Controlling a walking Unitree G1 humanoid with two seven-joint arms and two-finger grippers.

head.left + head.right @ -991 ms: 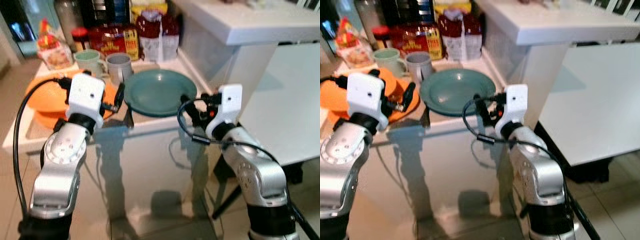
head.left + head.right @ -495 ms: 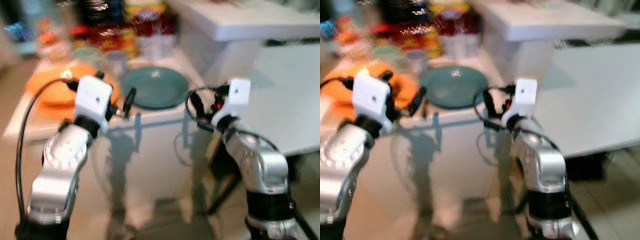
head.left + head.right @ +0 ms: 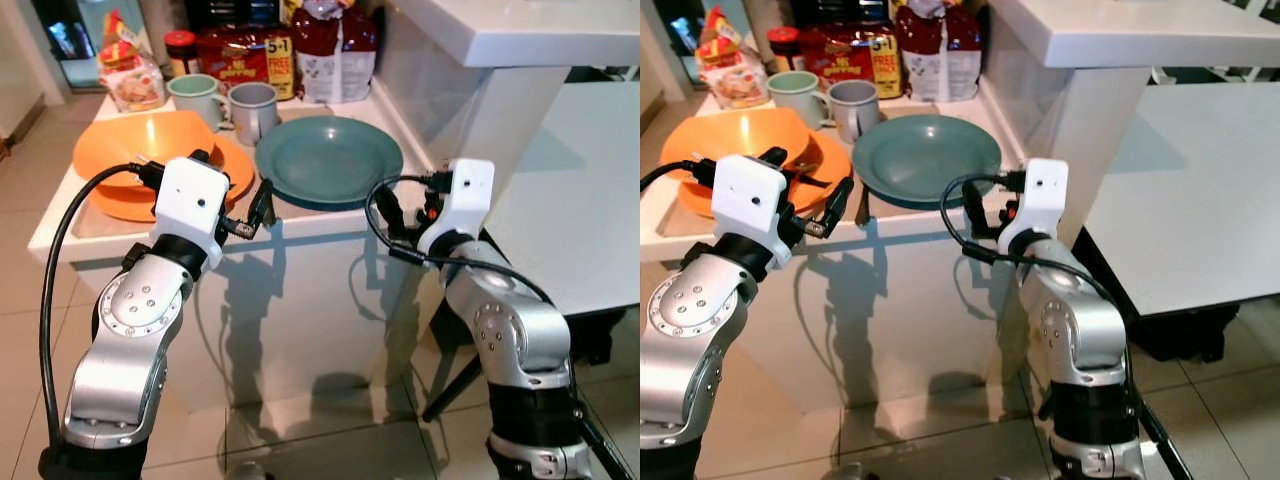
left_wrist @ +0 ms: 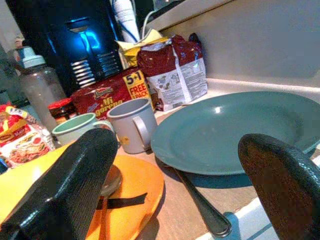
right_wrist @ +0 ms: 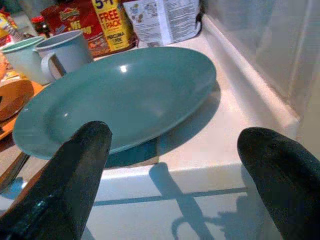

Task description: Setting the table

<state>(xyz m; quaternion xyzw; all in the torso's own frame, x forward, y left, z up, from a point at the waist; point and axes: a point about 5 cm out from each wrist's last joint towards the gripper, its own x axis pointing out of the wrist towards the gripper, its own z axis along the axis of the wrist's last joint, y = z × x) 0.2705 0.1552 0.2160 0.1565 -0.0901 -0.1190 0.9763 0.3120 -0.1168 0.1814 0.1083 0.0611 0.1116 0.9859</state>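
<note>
Teal plate [image 3: 328,160] sits at upper centre on the white counter [image 3: 60,222], beside an orange plate [image 3: 150,165] and two mugs [image 3: 225,103]. Left gripper [image 3: 262,204] and right gripper [image 3: 385,210] hang at the counter's front edge, fingers spread apart, grasping nothing.

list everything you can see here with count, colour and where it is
plate: 1, teal, near counter edge, in front of both arms
orange dishes: stacked, left of the plate; exact count unclear
spoon: 1, metal, on the orange dish
utensil handle: 1, metal, on the counter between orange dish and plate
mugs: 2, pale green and grey, behind the plates
snack bags: several, red and yellow, at the counter's back
jar: 1, red lid, back left
bottle: 1, clear, back left
table: 1, white, to the right
left end effector: open, short of the counter edge
right end effector: open, short of the counter edge
</note>
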